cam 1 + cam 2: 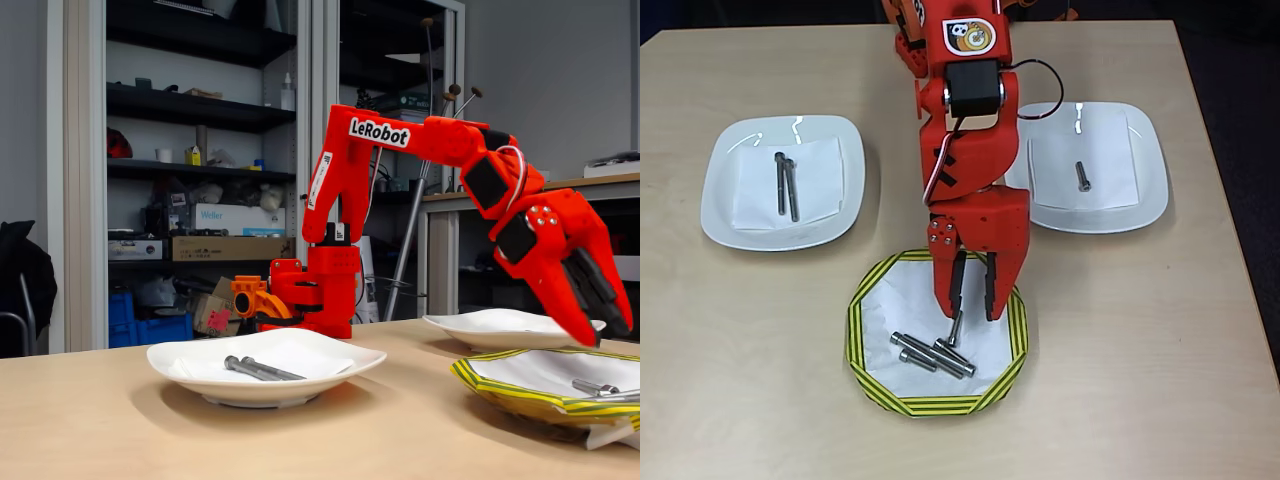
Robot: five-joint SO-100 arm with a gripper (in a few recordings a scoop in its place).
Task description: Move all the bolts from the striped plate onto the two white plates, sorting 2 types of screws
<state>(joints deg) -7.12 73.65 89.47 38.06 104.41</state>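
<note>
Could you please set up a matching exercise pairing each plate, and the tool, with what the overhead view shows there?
Column one:
1. left white plate
2. right white plate
3. striped plate
4. tool

Column two:
A. one short bolt
B. a pile of bolts
C. two long bolts side by side
D. hanging over the striped plate, one bolt between its fingers

Pairs: 1-C, 2-A, 3-B, 4-D

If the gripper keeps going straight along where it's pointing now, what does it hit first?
Probably the bolt between the gripper fingertips in the overhead view, then the striped plate beneath. Height above the bolt is unclear.
</note>
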